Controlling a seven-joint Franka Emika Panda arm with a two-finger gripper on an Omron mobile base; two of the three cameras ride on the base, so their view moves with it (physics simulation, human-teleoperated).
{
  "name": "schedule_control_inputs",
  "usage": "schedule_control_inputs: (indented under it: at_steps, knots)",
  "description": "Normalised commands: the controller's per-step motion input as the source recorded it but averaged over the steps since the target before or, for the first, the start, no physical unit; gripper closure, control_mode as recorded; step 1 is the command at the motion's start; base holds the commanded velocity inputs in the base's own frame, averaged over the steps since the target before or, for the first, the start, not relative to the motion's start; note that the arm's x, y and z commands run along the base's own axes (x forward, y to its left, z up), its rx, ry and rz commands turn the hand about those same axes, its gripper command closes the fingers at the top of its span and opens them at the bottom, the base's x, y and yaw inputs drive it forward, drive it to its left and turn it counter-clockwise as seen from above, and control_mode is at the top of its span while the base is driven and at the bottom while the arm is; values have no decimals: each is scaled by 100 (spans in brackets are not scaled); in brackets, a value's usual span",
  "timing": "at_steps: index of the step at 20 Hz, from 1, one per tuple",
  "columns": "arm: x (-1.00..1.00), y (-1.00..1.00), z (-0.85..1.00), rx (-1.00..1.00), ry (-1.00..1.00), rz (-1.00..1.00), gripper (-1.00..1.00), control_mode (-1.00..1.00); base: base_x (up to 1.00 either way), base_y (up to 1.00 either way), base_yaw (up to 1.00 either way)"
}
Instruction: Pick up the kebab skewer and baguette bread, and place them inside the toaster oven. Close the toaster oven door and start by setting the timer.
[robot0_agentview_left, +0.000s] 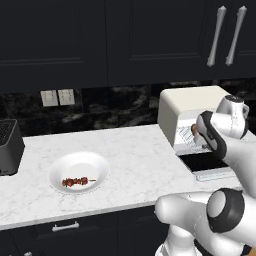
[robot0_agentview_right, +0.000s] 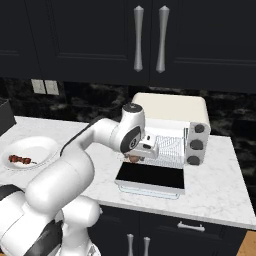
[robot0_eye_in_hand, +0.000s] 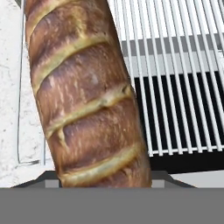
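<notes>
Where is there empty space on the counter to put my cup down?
The marble counter is bare between the white plate with the kebab skewer and the toaster oven, and right of the oven too. It is crowded at the open toaster oven door, where the gripper holds the baguette bread.

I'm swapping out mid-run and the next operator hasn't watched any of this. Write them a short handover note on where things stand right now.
Gripper: closed on the baguette bread, held at the mouth of the toaster oven, over the wire rack.
Toaster oven door: folded down, open.
Kebab skewer: on the white plate on the counter, left of the oven, untouched.
Done: bread picked up and brought to the oven.
Left: release the bread on the rack, fetch the skewer and put it in, shut the door, set the timer with the knobs.
</notes>
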Motion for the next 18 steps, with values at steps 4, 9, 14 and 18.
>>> schedule_control_inputs:
  at_steps: [4, 9, 14, 18]
  knots:
    - [13, -17, -2, 0, 0, 0, 100, -100, 0, 0, 0]
    - [20, -2, -3, 0, 0, 0, 100, -100, 0, 0, 0]
    - [16, 0, -9, 0, 0, 0, 100, -100, 0, 0, 0]
    - [1, 0, -22, 0, 0, 0, 100, -100, 0, 0, 0]
